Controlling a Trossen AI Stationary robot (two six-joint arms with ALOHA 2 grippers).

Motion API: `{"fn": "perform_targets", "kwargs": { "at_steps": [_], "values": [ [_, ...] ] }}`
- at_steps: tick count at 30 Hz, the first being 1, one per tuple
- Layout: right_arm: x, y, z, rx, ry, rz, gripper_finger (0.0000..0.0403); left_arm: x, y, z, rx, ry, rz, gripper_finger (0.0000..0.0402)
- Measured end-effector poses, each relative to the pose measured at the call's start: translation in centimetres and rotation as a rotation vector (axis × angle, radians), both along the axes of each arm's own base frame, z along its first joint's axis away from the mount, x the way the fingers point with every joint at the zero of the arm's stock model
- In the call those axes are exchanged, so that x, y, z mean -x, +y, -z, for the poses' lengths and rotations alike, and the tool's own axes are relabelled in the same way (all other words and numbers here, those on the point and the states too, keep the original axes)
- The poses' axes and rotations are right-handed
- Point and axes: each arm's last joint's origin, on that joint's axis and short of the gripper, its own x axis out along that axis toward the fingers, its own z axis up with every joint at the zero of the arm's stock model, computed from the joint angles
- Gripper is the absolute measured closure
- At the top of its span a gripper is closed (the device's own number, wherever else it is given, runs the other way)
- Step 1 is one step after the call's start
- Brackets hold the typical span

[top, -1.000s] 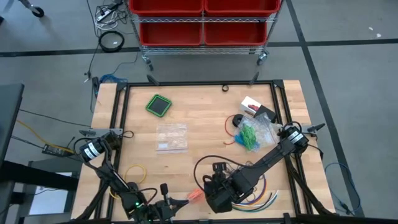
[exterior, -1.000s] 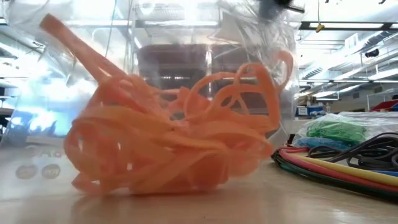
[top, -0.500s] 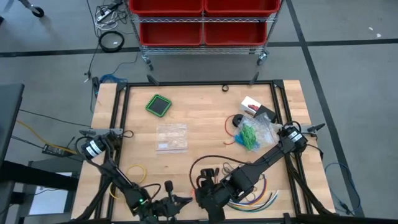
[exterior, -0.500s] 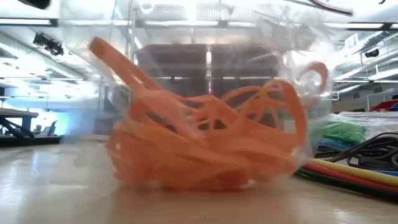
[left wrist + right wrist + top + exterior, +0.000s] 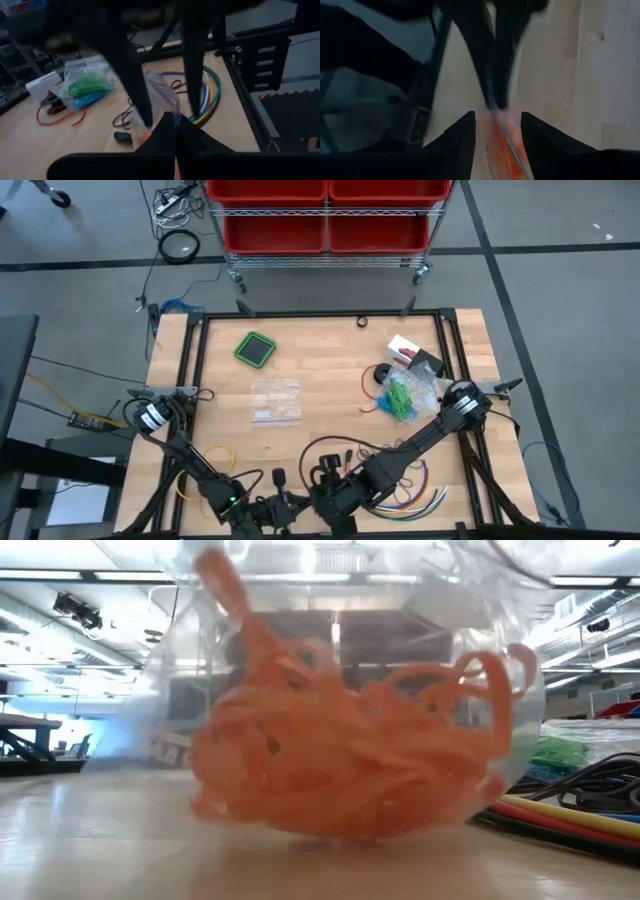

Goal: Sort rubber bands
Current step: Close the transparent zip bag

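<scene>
Overhead, both arms are bent in toward the near edge of the table (image 5: 330, 355), their wrists almost meeting at the middle. The left gripper (image 5: 285, 505) points right, the right gripper (image 5: 318, 498) points left, and the bag between them is too hidden to make out from up here. Farther back on the right lies a second bag of green bands (image 5: 402, 398), a flat clear bag (image 5: 275, 400) sits mid-table and coloured cables (image 5: 415, 495) curl beside the right arm.

From table height, a clear bag (image 5: 180, 660) full of orange bands (image 5: 350, 775) fills the picture. The bunch rests on the wood, wider than tall, its long axis running across the view, with one loop sticking up to the top left. The cables (image 5: 560, 810) lie just beside it on the right, the green bands (image 5: 550, 750) behind them.

Past the left wrist, the left gripper (image 5: 175, 120) is pressed together on a thin edge of the bag (image 5: 160, 92), which stands up from the fingertips; the right arm's two fingers (image 5: 137, 92) reach down on either side of it.

Past the right wrist, the right gripper (image 5: 497, 122) is spread, the orange bands (image 5: 502, 142) lying lengthwise in the gap, and the left fingers (image 5: 482, 55) come down pinched on the bag's end
</scene>
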Motion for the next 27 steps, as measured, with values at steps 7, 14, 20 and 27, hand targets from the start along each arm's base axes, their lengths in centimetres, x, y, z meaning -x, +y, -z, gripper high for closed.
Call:
{"fn": "perform_targets", "kwargs": {
  "at_steps": [7, 14, 20, 27],
  "values": [
    [-0.02, -0.33, 0.16, 0.048, -0.001, 0.020, 0.0264, -0.66, -0.02, -0.56, -0.028, 0.016, 0.029, 0.0399],
    [0.01, -0.27, 0.12, 0.043, 0.005, 0.001, 0.0293, -0.68, 0.00, -0.54, -0.020, 0.018, 0.033, 0.0399],
    [0.05, -0.24, 0.13, 0.029, 0.018, -0.012, 0.0329, -0.68, -0.01, -0.50, -0.016, 0.021, 0.039, 0.0399],
    [0.39, -0.46, 0.36, 0.035, 0.072, -0.026, 0.0395, -0.70, 0.01, -0.49, -0.017, 0.022, 0.038, 0.0398]
  ]
}}
